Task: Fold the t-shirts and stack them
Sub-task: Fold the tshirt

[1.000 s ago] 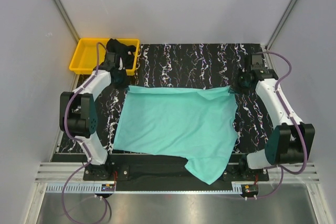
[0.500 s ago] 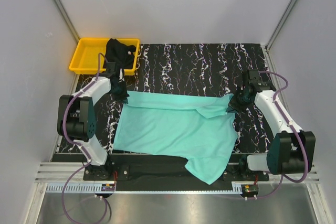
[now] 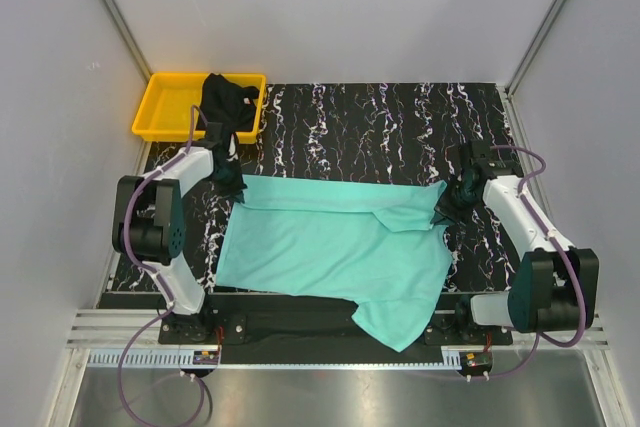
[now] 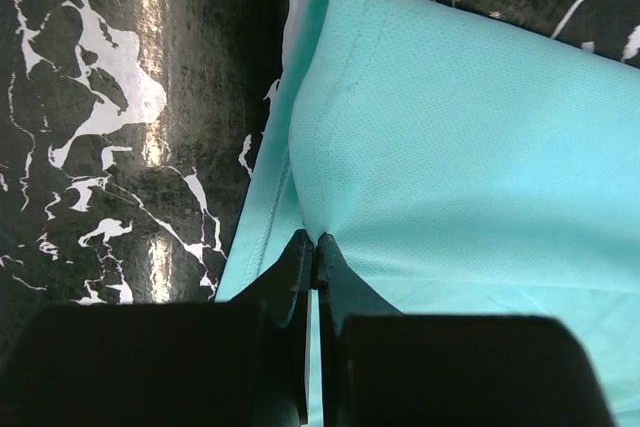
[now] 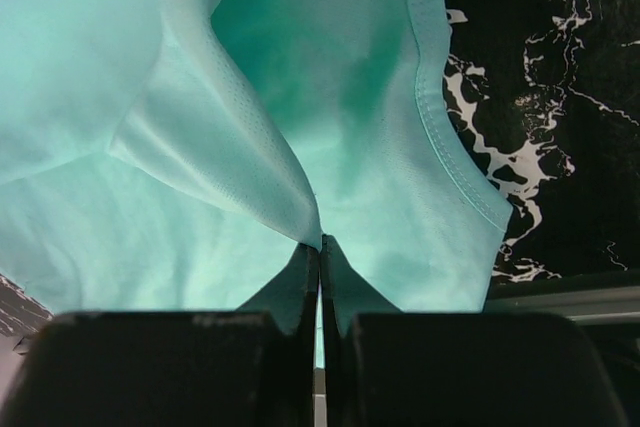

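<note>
The turquoise t-shirt point(image 3: 330, 247) lies spread on the black marbled mat, its far edge folded toward the near side. My left gripper point(image 3: 237, 190) is shut on the shirt's far left corner point(image 4: 330, 177). My right gripper point(image 3: 446, 209) is shut on the shirt's far right corner point(image 5: 250, 157), pinching a raised fold. The shirt's near part hangs over the table's front edge point(image 3: 395, 327). The black t-shirt point(image 3: 226, 102) lies crumpled on the right end of the yellow tray.
The yellow tray point(image 3: 165, 107) stands at the back left corner. The black marbled mat point(image 3: 380, 122) shows behind the shirt. Grey walls close in the left, right and back. Both arm bases stand at the near edge.
Both grippers have moved toward the near side with the shirt's far corners, folding the far edge over the shirt. The right corner has dropped lower and moved inward.
</note>
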`<state>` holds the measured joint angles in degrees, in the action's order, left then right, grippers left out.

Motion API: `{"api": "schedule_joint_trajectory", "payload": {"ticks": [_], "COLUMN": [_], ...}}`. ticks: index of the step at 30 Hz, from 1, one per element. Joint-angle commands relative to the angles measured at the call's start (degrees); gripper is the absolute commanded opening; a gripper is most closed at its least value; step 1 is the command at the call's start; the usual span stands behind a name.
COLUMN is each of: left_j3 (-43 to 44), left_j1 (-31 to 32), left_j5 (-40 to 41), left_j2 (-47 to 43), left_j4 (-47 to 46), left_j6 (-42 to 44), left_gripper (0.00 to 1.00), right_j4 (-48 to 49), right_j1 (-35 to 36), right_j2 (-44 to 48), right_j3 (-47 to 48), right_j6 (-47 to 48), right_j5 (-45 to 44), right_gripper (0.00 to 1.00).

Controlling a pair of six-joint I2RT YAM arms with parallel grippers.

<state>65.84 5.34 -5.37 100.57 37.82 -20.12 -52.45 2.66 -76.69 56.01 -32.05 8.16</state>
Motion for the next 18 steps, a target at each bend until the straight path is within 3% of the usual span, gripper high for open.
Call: {"api": "schedule_joint_trajectory", "payload": {"ticks": [1,11,18], "left_j3": [1.22,1.48,1.39], "left_j1": [-0.33,-0.33,-0.33], "left_j5": [1.06,1.94,4.13], "left_j2": [1.20,2.61,1.29], "left_j4": [-0.29,-0.29,-0.29], "left_j6": [-0.18,-0.18,-0.36], "left_gripper": [0.00,0.00,0.08], "right_j4": [-0.99,-0.99,-1.52], "right_j1": [-0.19,-0.19,-0.28], "right_j2": [0.05,-2.85,-4.26], "right_j3": [-0.81,-0.81,-2.39], "right_j6": [-0.91,-0.03,-0.90], "right_j5": [-1.31,-3.59,-3.07], "right_gripper": [0.00,0.00,0.02]}}
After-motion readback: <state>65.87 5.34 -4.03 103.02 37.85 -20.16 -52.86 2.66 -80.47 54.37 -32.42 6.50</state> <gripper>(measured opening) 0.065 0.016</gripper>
